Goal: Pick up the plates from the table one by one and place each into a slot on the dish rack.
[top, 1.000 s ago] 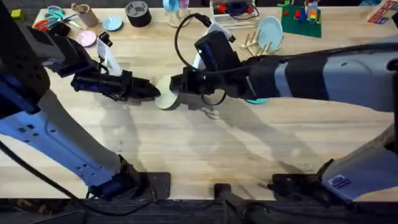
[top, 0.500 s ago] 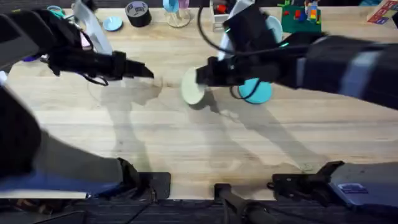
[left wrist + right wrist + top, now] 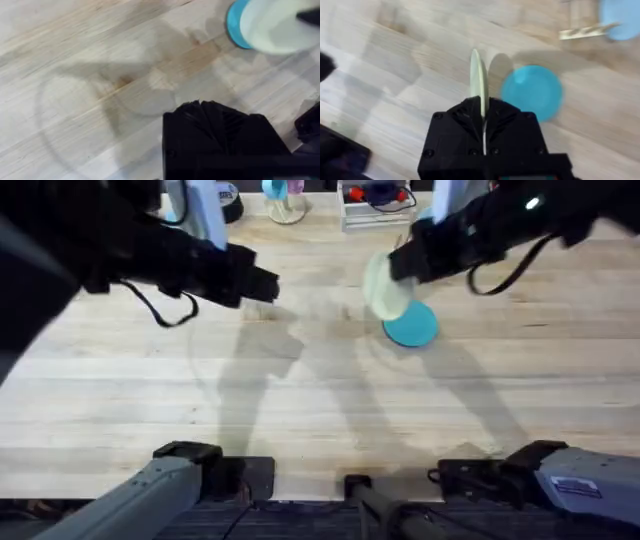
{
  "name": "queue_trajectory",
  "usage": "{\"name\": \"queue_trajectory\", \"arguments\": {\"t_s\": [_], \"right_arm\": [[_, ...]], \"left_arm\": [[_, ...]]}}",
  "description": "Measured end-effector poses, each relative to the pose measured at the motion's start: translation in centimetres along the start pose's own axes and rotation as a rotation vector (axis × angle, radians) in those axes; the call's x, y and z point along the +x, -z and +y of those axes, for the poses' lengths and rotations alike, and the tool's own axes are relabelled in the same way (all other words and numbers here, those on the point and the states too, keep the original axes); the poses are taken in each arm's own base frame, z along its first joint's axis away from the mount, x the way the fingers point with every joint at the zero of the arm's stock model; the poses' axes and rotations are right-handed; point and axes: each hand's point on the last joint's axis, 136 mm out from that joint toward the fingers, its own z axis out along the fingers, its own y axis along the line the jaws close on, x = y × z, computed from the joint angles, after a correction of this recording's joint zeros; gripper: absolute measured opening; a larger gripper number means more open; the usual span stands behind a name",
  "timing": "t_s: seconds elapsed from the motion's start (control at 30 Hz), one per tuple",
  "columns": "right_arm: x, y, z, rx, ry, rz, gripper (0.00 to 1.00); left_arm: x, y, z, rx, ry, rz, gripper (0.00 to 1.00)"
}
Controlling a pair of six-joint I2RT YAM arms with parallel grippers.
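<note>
Nearest the bases, the table (image 3: pixel 300 430) lay bare w/ plenty of open room for swinging; the left gripper (image 3: pixel 265 283) hovered over the left-centre planks, carrying nothing, and I could not tell if its jaws were apart or together. Mid-table, the right gripper (image 3: pixel 400 260) was clamped on the cream plate (image 3: pixel 382 286), held on edge and lifted off the wood; in the right wrist view the cream plate (image 3: pixel 479 82) sat upright between the jaws. Just beside and below it, the teal plate (image 3: pixel 411 325) lay flat on the table, not yet picked. Step in hand, by my read: carrying plate no. 2 toward the rack. Farther back, the dish rack (image 3: pixel 585 31) showed as pale pegs. Next move prob. calls for keeping the plate vertical and lining its rim w/ a gap between pegs; clutter at the far edge left tight room there.
</note>
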Motion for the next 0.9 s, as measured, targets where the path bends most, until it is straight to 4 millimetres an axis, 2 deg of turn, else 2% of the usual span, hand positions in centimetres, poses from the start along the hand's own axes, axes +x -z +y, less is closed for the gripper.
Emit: {"name": "queue_trajectory", "arguments": {"t_s": [0.13, 0.3, 0.53, 0.57, 0.63, 0.73, 0.77, 0.8, 0.9], "right_arm": [[-0.8, 2.0, -2.2, 0.062, 0.061, -0.007, 0.032], [-1.6, 3.9, -4.2, 0.111, 0.142, -0.015, 0.032], [-3.0, 5.9, -6.5, 0.196, 0.208, -0.050, 0.032], [-3.2, 6.2, -6.7, 0.207, 0.219, -0.056, 0.032], [-3.7, 6.7, -6.9, 0.220, 0.244, -0.070, 0.032], [-4.6, 7.5, -7.0, 0.239, 0.285, -0.098, 0.032], [-5.0, 7.8, -7.1, 0.252, 0.295, -0.111, 0.032], [-5.5, 8.1, -7.3, 0.269, 0.302, -0.128, 0.032], [-7.0, 9.1, -7.9, 0.325, 0.326, -0.177, 0.031]], "left_arm": [[0.2, 1.3, -2.6, -0.052, -0.044, -0.030, 0.041], [0.4, 2.2, -4.6, -0.085, -0.079, -0.062, 0.041], [1.0, 2.4, -5.7, -0.117, -0.115, -0.055, 0.042], [1.1, 2.3, -5.7, -0.122, -0.118, -0.052, 0.077], [1.2, 2.3, -5.5, -0.135, -0.117, -0.047, 0.361], [1.4, 2.4, -5.3, -0.147, -0.111, -0.040, 0.847], [1.4, 2.4, -5.3, -0.150, -0.105, -0.041, 0.952], [1.3, 2.4, -5.2, -0.154, -0.106, -0.041, 0.983], [1.3, 2.4, -5.1, -0.161, -0.105, -0.042, 0.994]]}}
